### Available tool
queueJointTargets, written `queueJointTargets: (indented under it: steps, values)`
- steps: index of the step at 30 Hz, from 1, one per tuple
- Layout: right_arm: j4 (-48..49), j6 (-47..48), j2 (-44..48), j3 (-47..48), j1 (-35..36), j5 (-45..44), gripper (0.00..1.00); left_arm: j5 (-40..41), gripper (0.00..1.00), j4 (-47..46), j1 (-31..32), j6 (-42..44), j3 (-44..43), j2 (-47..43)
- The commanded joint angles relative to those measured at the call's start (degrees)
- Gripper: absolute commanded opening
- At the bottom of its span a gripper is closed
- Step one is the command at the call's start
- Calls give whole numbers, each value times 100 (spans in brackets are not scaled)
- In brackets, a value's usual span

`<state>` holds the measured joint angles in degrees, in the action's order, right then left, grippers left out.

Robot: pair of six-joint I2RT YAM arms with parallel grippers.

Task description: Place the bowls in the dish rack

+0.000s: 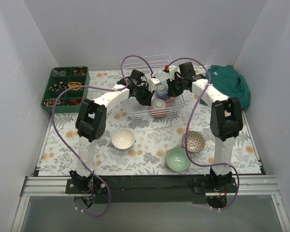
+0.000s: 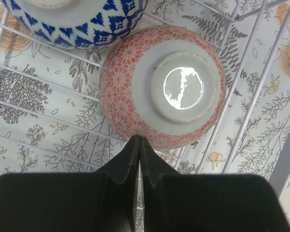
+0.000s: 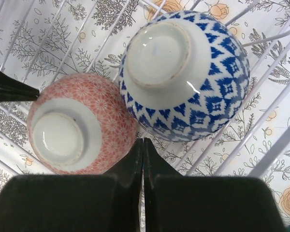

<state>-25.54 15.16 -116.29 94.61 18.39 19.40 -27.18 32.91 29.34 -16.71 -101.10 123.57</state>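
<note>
Arms (image 1: 111, 96) hide much of the dish rack (image 1: 137, 114) and its two bowls (image 1: 159, 107).

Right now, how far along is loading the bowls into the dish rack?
Done: red-white bowl and blue-white bowl lie upside down in the dish rack. In hand: nothing; left gripper and right gripper hover over them, both shut, empty. Left: white bowl, brown patterned bowl and mint green bowl, upright on the table.

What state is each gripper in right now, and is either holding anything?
Left gripper: jaws closed, holding nothing.
Right gripper: jaws closed, holding nothing.
</note>
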Motion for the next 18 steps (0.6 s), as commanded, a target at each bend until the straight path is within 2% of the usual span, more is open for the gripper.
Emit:
queueJointTargets:
  steps: [1, 7, 12, 14, 15, 16, 18]
  values:
    - [137, -22, 274, 31, -11, -24, 1, -358, 0, -232, 256, -209, -173, 36]
    - [111, -22, 448, 31, -20, -59, 1, -25, 0, -118, 265, -306, -173, 1]
    - [-21, 84, 941, -170, -177, 64, 1, 422, 0, -266, 116, -368, 169, -596]
    - [-213, 119, 1274, -276, -283, 90, 9, 599, 7, -433, 98, -325, 266, -807]
    - [-284, 136, 1423, -450, -414, 99, 14, 748, 18, -460, 98, -324, 275, -999]
    - [-363, 206, 1729, -556, -494, 125, 21, 827, 24, -469, 89, -315, 275, -1080]
    - [-854, 408, 2012, -732, -670, 152, 27, 959, 36, -487, 89, -350, 249, -1281]
